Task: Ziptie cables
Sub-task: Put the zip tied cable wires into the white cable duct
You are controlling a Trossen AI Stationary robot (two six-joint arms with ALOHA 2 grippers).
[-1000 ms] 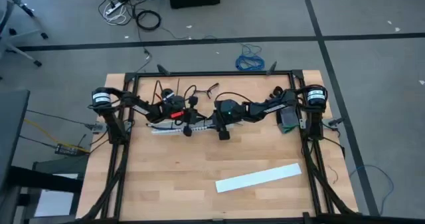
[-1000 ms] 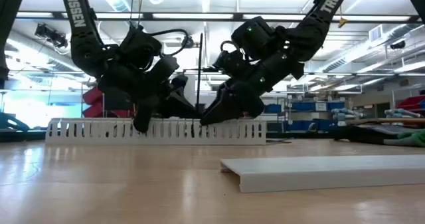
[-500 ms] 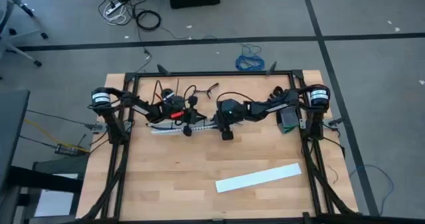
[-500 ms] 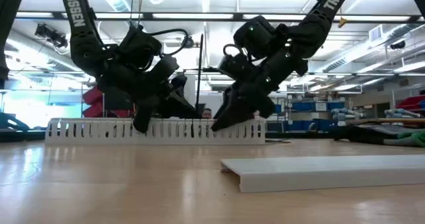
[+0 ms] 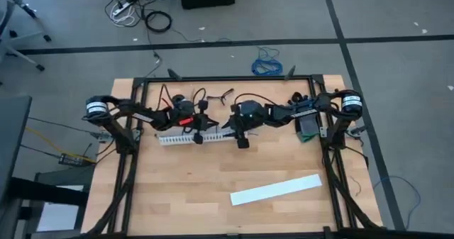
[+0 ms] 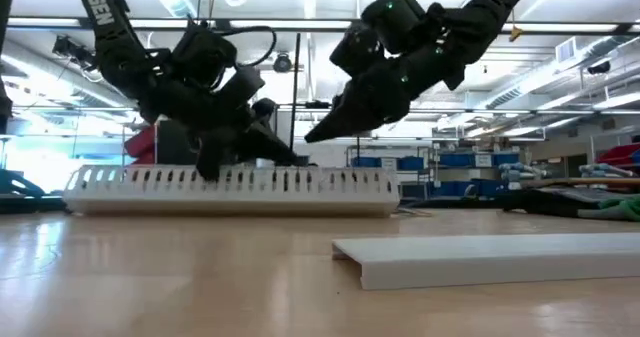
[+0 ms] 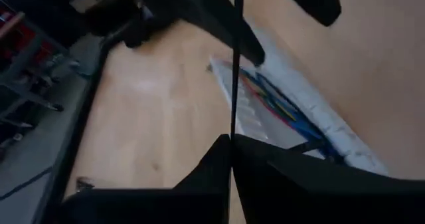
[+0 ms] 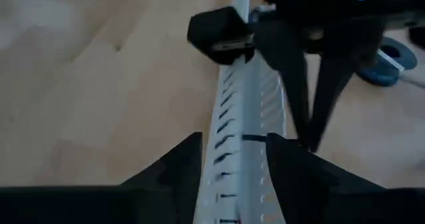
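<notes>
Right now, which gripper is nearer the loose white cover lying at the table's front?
Right. The right gripper hangs over the slotted strip, closest to the cover. The left gripper sits farther along the strip, away from the cover.

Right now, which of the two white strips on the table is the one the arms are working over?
The slotted strip near the table's far side, under both grippers; the plain flat strip lies alone nearer the front.

The bench (image 5: pixel 177 189) lies bare toward its near edge, except a flat white strip (image 5: pixel 276 189) near the near-right corner; the slotted white strip (image 5: pixel 193 136) and both arms crowd the far edge.
</notes>
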